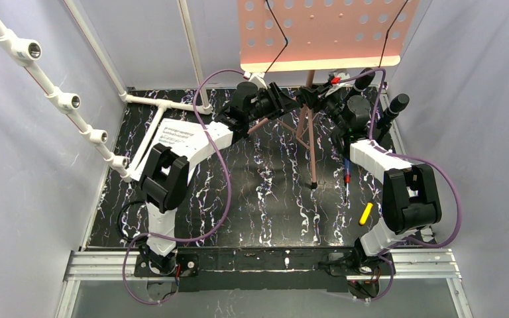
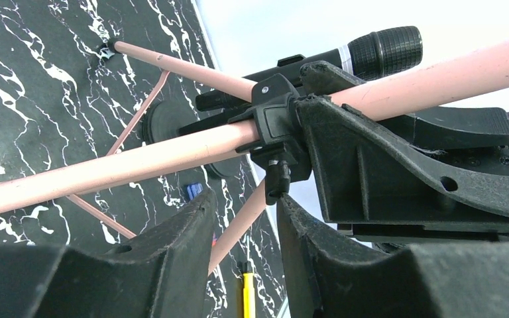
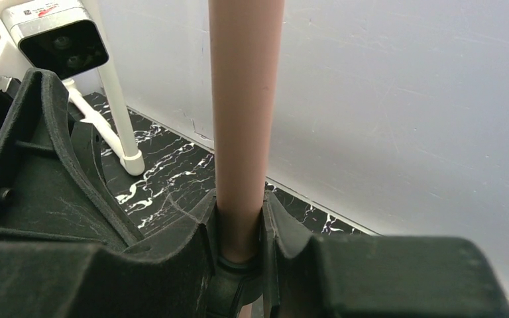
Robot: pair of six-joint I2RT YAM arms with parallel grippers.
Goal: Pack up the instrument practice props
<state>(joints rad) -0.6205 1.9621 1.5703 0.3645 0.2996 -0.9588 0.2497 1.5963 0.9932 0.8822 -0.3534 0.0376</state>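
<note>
Salmon-pink perforated metal music desk [image 1: 318,33] stood upright at the far edge of the bench [image 1: 265,199] on thin pink tripod legs [image 1: 312,159]. Close in, the right wrist view showed the right gripper [image 3: 238,212], jaws clamped around the pink pole [image 3: 245,99]. The left wrist view showed the left gripper [image 2: 245,212], jaws narrowly parted below the black collar [image 2: 275,126] and holding nothing, with a black microphone [image 2: 371,52] behind. White sheet-music pages [image 1: 172,132] lay far left.

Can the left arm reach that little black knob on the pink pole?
Probably yes. The knob hangs right in front of the open left gripper, nothing between them. The right gripper clamps the pole close beside it, though.
</note>
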